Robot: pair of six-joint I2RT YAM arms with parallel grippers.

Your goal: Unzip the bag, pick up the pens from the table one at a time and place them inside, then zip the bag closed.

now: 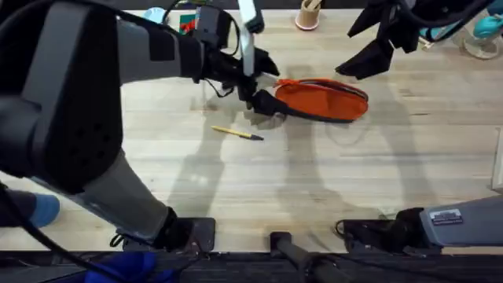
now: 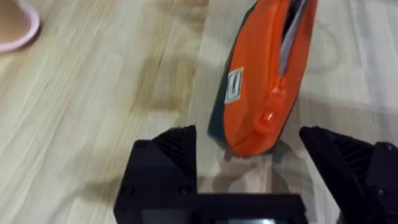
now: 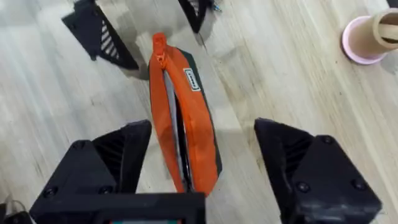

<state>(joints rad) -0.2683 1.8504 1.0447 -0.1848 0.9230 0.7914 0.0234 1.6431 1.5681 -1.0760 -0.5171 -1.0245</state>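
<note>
Left hand (image 2: 249,168): hanging released, fingers straddling the bag's (image 1: 324,100) near end
Right hand (image 3: 199,180): gaping over the bag's other end, grasping nothing
Bag: lying mid-worktop (image 1: 236,181), zipper partly open; contents hidden; looking soft and light; grip an end or the pull
Pen (image 1: 236,133): yellow, lying nearby

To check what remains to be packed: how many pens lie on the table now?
1: a yellow pen lies on the table, near the bag. Another may be hidden inside the bag.

One bag (image 1: 324,99); one yellow pen (image 1: 236,133); one cup (image 1: 307,14); two hands: left (image 1: 253,85), right (image 1: 363,61).
</note>
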